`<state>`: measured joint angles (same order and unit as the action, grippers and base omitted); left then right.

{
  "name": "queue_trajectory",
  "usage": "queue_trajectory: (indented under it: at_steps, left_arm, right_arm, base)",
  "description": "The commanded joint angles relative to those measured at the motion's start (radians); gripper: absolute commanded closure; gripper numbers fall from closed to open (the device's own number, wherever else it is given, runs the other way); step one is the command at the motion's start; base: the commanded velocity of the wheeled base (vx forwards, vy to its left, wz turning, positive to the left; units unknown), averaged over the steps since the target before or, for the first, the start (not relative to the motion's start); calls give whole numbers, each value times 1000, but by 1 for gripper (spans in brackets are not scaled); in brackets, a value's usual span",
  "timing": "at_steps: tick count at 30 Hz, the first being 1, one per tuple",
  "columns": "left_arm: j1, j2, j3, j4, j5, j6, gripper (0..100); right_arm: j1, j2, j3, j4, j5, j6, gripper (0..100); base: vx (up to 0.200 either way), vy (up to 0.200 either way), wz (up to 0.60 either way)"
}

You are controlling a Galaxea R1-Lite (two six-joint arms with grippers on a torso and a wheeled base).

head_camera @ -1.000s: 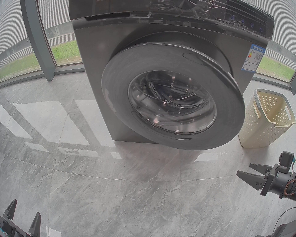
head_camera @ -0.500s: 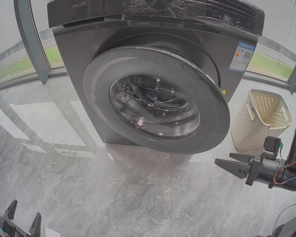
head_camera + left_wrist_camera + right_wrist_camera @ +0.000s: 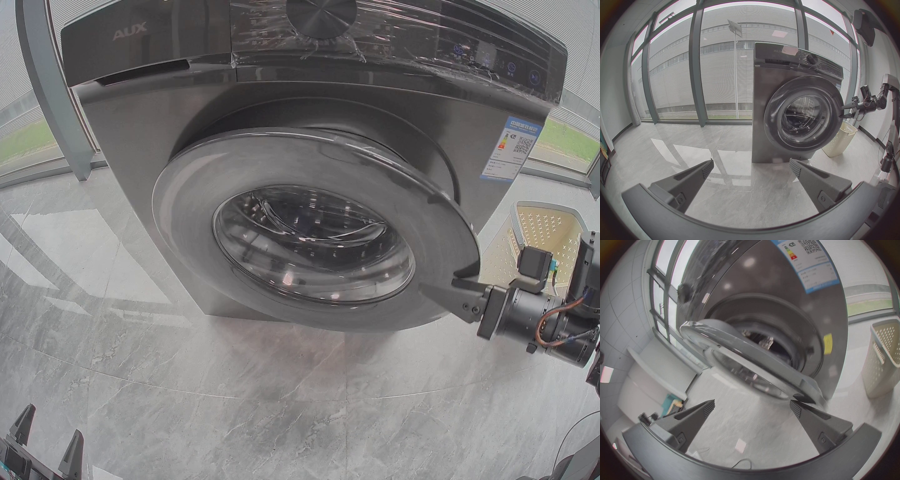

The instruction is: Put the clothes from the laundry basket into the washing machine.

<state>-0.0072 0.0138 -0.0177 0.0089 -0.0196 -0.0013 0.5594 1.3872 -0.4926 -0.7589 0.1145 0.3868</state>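
Nearest, the left gripper (image 3: 49, 430) hung low over the floor (image 3: 250, 400), cut off by the head view's edge so that little more than its two dark, wedge-shaped fingers showed; they were spread wide with nothing between them. The floor was glossy grey marbled tile carrying pale window reflections.

Farther on, the right gripper (image 3: 447, 284) was level with the right-hand rim of the washing machine's door (image 3: 187, 206), its fingers also parted and empty. From its wrist camera the door rim ran just beside one finger (image 3: 818, 424); whether they touched could not be told.

The round door, a broad grey metal ring around a domed glass window (image 3: 312, 250), stood ajar and covered most of the drum opening. Reflections in the glass blurred what lay behind it, and something pale in the gap (image 3: 765, 341) was too small to identify.

The washing machine (image 3: 156, 125) was a dark brushed-metal box with wrinkled clear film over its top panel and a label (image 3: 512, 150) on its front.

Right of it stood the laundry basket (image 3: 550, 228), cream perforated plastic, partly hidden by the right arm; its bottom was out of sight.

Behind everything ran tall framed windows (image 3: 675, 62).
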Motion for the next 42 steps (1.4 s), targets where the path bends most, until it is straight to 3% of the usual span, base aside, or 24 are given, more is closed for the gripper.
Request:
queue_trajectory:
  at_steps: [1,10,15,18,21,23,28,30,32,34,35,36,37,42]
  left_arm:
    - [0,-11,16,0,0,0,0]
    - [0,-11,16,0,0,-2,0]
    - [0,-11,16,0,0,-2,0]
    - [0,-11,16,0,0,-2,0]
    - [0,-11,16,0,0,-3,0]
    - [1,-11,16,0,0,-6,0]
    - [0,-11,16,0,0,-6,0]
    - [0,-11,16,0,0,-6,0]
    - [0,-11,15,0,1,-6,0]
    - [0,-11,15,0,0,-6,0]
    - [0,-11,16,0,0,-6,0]
    - [0,-11,16,0,0,-6,0]
    - [0,-11,16,0,0,-8,0]
    - [0,-11,15,0,0,-8,0]
  right_arm:
    - [-22,52,-6,-65,-41,0,0]
    - [-27,42,-9,-143,-130,-3,0]
    - [-21,19,11,-143,-148,-3,0]
    - [8,-40,88,-135,-147,-16,0]
    - [79,-106,184,-132,-142,-36,0]
    - [152,-192,307,-128,-136,-72,0]
    - [151,-378,491,-126,-108,-148,0]
    - [143,-402,493,-119,-111,-152,0]
    - [88,-534,493,-36,-114,-158,0]
    - [11,-671,493,50,-111,-194,0]
    - [-56,-749,493,121,-111,-241,0]
    - [-56,-749,493,121,-111,-241,0]
    - [-161,-838,493,221,-108,-284,0]
    - [-355,-1097,440,486,-79,-333,0]
  base:
    - [200,0,0]
    - [133,0,0]
    - [0,0,0]
    - [0,0,0]
    - [0,0,0]
    - [0,0,0]
    - [0,0,0]
    - [0,0,0]
    - [0,0,0]
    - [0,0,0]
    - [0,0,0]
    - [0,0,0]
    - [0,0,0]
    - [0,0,0]
